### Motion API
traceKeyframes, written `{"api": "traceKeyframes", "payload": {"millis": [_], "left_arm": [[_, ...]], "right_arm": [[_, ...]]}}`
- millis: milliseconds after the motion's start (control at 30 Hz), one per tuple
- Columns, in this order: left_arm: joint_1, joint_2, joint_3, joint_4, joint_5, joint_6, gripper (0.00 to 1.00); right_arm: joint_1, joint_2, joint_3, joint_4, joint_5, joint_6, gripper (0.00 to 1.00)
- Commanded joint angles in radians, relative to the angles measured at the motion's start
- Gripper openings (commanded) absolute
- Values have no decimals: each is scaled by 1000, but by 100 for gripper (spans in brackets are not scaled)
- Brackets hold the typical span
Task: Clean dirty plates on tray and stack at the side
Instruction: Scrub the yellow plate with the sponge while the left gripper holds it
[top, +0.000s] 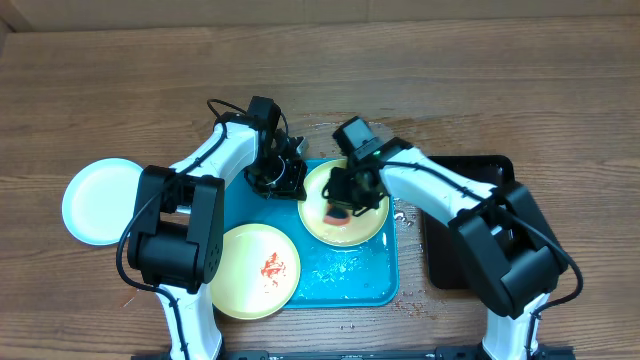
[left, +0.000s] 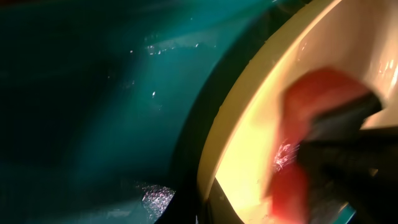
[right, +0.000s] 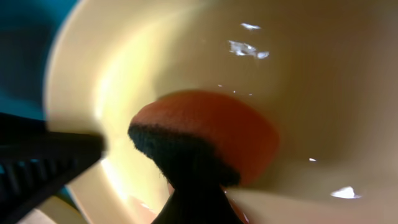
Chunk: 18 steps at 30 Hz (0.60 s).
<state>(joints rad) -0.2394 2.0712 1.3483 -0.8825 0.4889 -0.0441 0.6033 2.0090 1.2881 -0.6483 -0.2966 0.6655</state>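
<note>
- Right gripper (top: 342, 206): jaws clamped on an orange sponge (right: 211, 124), pressed onto the face of a pale yellow plate (top: 372, 226).
- Left gripper (top: 278, 180): jaws closed on that plate's left rim, over the tray's far left corner.
- Wooden table (top: 520, 80): carries everything below.
- Turquoise tray (top: 350, 272): centre of the table, between the two arms. Its surface is wet and glistening.
- Black tray (top: 432, 255): just right of the turquoise one, mostly hidden under the right arm.
- Plate under the sponge: lies in the far half of the turquoise tray, directly beneath the right gripper. Its surface is wet, with bright specks in the right wrist view.
- Second yellow plate (top: 245, 288): at the tray's near left corner, overlapping its edge, near the left arm's base and apart from both grippers. It has a red smear (top: 270, 265) near its middle.
- Blue-white plate (top: 100, 200): on the bare table at far left, well apart from the tray and both grippers. It looks clean.
</note>
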Motion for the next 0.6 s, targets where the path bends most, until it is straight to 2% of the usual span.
{"api": "traceKeyframes", "payload": {"millis": [0,200,567], "left_arm": [[-29,34,-6,15,137,30,4],[-28,34,-6,6,137,29,4],[-28,34,-6,5,129,30,4]], "right_arm": [[47,78,-24,42,-42,144,4],[4,114,-24,89,60,283,4],[-198,114,-10,-44,254,213,4]]}}
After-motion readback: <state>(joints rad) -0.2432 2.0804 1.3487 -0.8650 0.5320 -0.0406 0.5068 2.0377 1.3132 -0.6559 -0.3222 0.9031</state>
